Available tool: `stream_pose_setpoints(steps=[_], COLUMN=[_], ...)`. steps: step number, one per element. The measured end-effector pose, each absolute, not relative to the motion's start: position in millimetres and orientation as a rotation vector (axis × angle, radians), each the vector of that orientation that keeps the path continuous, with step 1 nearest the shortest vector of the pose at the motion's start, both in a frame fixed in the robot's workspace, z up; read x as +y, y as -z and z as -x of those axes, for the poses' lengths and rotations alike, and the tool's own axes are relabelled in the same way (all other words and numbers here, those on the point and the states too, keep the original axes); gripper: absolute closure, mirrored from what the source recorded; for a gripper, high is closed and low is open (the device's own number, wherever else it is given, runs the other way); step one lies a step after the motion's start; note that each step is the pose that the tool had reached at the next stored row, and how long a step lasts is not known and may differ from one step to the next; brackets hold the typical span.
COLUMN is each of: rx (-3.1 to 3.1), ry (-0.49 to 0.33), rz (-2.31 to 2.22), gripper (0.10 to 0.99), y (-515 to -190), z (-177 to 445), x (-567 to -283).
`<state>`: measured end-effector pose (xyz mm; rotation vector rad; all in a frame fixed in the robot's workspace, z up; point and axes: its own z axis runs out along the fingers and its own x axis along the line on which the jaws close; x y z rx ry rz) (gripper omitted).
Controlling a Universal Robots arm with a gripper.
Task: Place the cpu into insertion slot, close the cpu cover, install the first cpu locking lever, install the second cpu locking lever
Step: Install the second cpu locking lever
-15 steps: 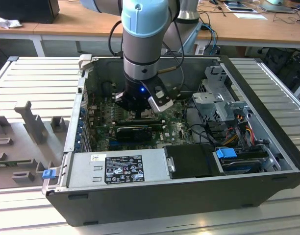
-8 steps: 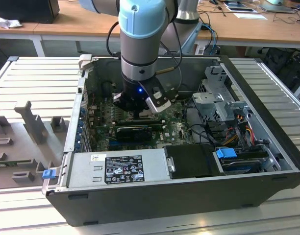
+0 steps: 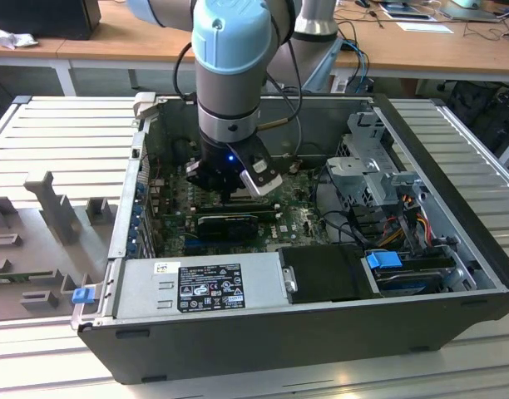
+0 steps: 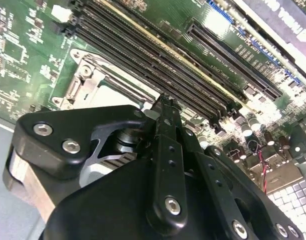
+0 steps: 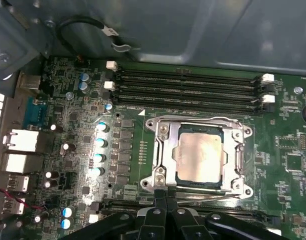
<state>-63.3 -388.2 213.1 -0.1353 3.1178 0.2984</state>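
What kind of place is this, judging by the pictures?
Probably a robotics lab or test workshop: a robot arm reaches into an opened computer case set on a metal-slatted bench, with cluttered wooden desks behind.

Even, bright room light falls on the exterior view, though the computer case (image 3: 304, 332) interior sits in shadow. In the first wrist view, glare whitens the cpu (image 5: 199, 156) face and capacitor tops. The second wrist view is sharp: the near tool (image 4: 165, 107) body is crisp, and the motherboard (image 4: 38, 55) washes out pale only in a patch at the top right.
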Motion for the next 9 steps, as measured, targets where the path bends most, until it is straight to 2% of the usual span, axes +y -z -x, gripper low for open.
stream_pose_setpoints(steps=[9], rx=[3.101], ry=[-0.419], rz=[0.17], gripper=[0.98], y=[-202.2], z=[74.9], x=[-396.8])
